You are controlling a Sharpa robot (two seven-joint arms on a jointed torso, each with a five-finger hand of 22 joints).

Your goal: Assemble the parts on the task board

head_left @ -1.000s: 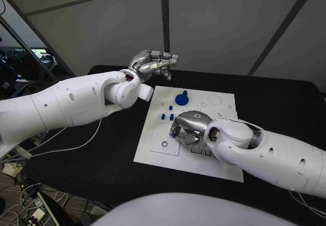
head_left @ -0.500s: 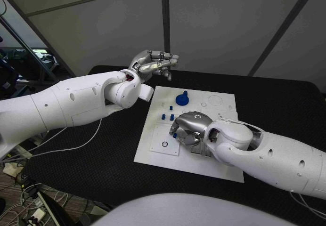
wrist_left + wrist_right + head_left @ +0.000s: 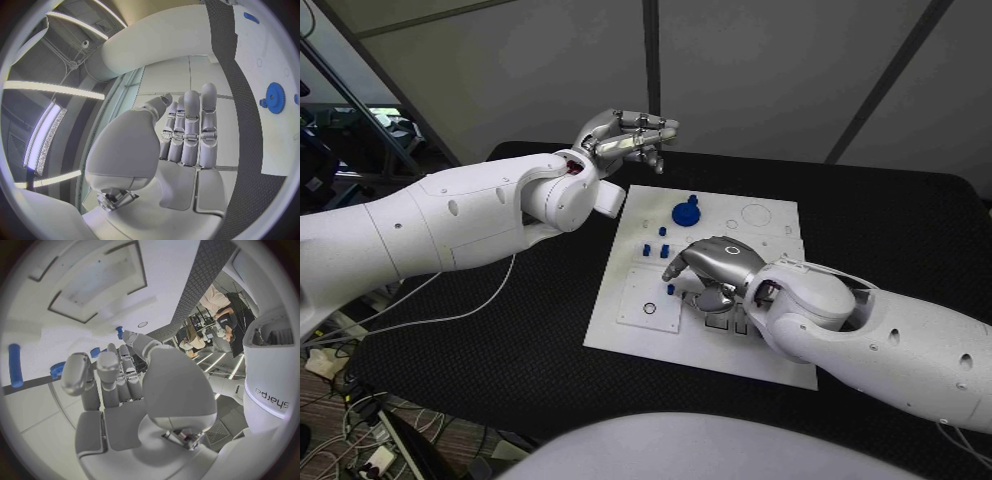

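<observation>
The white task board (image 3: 635, 325) lies mid-table; a corner of the task board (image 3: 275, 55) also shows in the left wrist view. A round blue gear (image 3: 687, 211) (image 3: 274, 94) stands near its far edge, with small blue pegs (image 3: 656, 246) below it. My right hand (image 3: 711, 268) hangs low over the board's middle, fingers pointing down among blue pieces (image 3: 671, 289). In the right wrist view my right hand (image 3: 115, 385) has bent fingers and a bare palm; a blue peg (image 3: 15, 365) lies past it. My left hand (image 3: 629, 135) (image 3: 184, 132) is raised beyond the board's far left corner, holding nothing.
A black ring (image 3: 648, 308) lies on the board's near left plate. Grey slotted blocks (image 3: 728, 322) sit under my right forearm. The black table (image 3: 906, 220) extends around the board, with cables (image 3: 387, 320) off its left edge.
My right hand has stayed nearly in place over the board's middle. The left hand has stayed raised in nearly the same spot.
</observation>
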